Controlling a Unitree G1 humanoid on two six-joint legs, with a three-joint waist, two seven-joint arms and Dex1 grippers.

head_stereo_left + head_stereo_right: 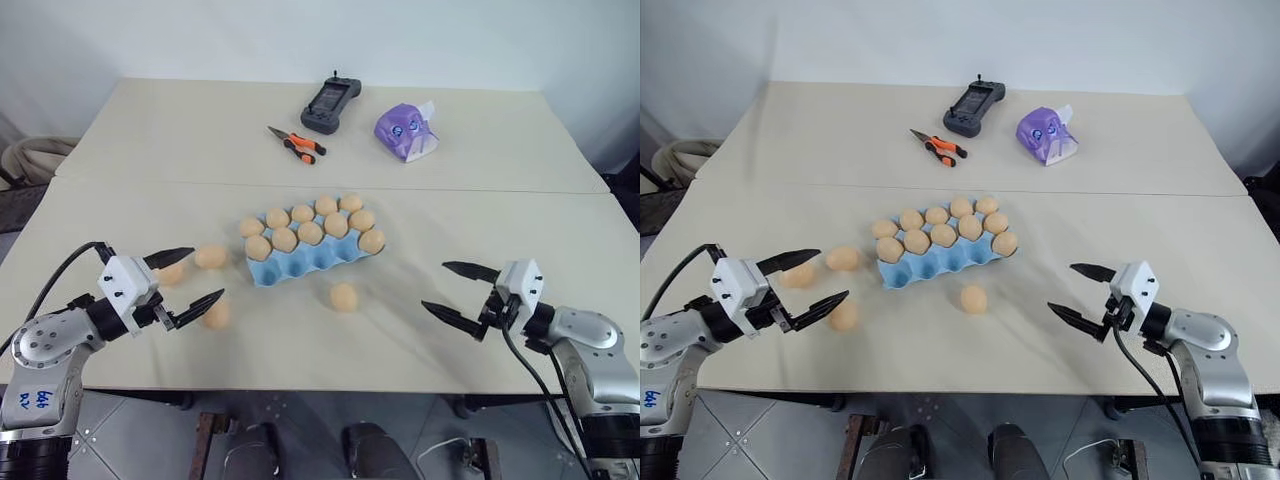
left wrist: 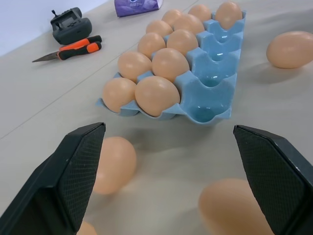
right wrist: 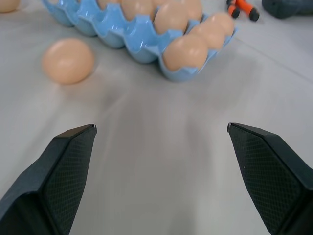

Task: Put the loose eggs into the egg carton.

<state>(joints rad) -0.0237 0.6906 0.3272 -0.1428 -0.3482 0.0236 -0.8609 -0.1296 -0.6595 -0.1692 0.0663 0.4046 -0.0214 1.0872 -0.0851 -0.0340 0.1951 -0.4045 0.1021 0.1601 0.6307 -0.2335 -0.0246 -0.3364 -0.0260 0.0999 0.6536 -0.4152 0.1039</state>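
I am looking down over a pale table (image 1: 120,120). Both my arms reach in from the near edge, and both are empty. My left gripper (image 1: 187,279) has its two black fingers spread wide; so does my right gripper (image 1: 460,291).

The light blue egg carton (image 1: 300,262) sits at the middle of the table, set at a slant. Its two far rows are full of tan eggs (image 1: 310,232); the near row of cups is empty except for one egg at its right end. Four loose eggs lie on the table. One egg (image 1: 344,296) rests just in front of the carton, between my two grippers. Three more lie to the carton's left: one (image 1: 211,256) near its end, one (image 1: 171,272) beside my left gripper's upper finger, and one (image 1: 216,313) just past its lower finger.

What could go wrong from here, as I judge it: the eggs are smooth and round, so a finger that touches one off-centre could set it rolling, perhaps toward the near edge. Squeezing too hard could crack a shell. The three left-hand eggs lie close together, so reaching for one may knock another.

At the far side are a dark handheld controller (image 1: 331,102), orange-handled pliers (image 1: 296,146) and a purple packet (image 1: 406,131) — well clear of the work.

The egg by my upper left finger is partly covered by that finger, and I cannot tell whether they touch.
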